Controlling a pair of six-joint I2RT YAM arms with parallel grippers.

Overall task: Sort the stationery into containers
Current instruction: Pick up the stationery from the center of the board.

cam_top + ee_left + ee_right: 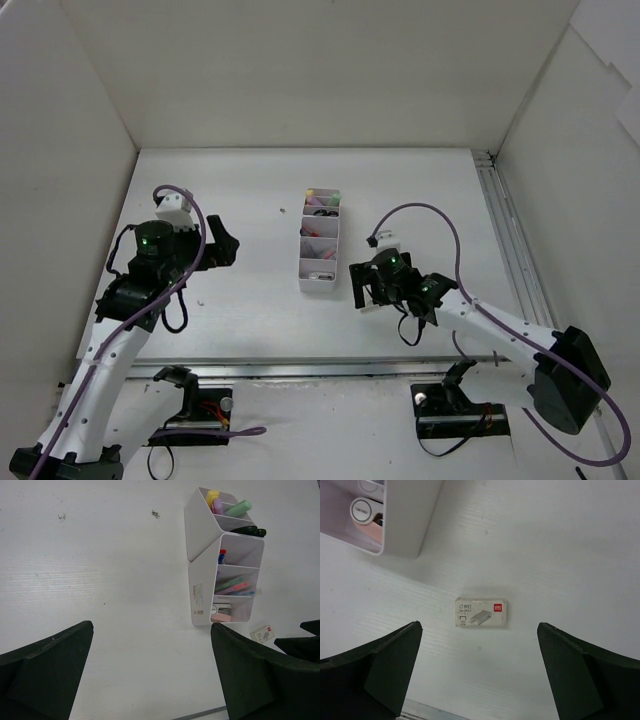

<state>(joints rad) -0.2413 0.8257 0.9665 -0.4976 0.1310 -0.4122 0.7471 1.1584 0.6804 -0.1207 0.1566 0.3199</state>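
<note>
Right wrist view, closest to the lens: the two dark fingers of the right tool [479, 630] stand wide apart and hold nothing. On the white desk [250, 200] beyond the fingertips, centred in the gap, lies a small flat white cardboard box with a red logo and a staple drawing [480, 612]. It lies flat on the desk; we see neither finger touching it.

Up-left of the box in this view is the near end of the narrow white plastic organiser tray of six compartments [415, 520]. The box sits near that corner, outside the tray, on the tray's right.

Left tool [151, 626]: fingers also spread wide, empty, over bare desk to the left of the tray and well apart from it.

Tray contents, from the left wrist view:
- Far compartment: chunky yellow highlighter [212, 497], purple highlighter [218, 505] and green highlighter [237, 508].
- Black scissors handles [248, 530] show at the divider in front of them; we cannot tell which compartment they sit in.
- Next: a blue-and-red pen tip [221, 556].
- Then: thin green, pink and blue pens [232, 586] lying together.
- Nearest: a pink-and-white item with a round white cap [362, 511].
</note>
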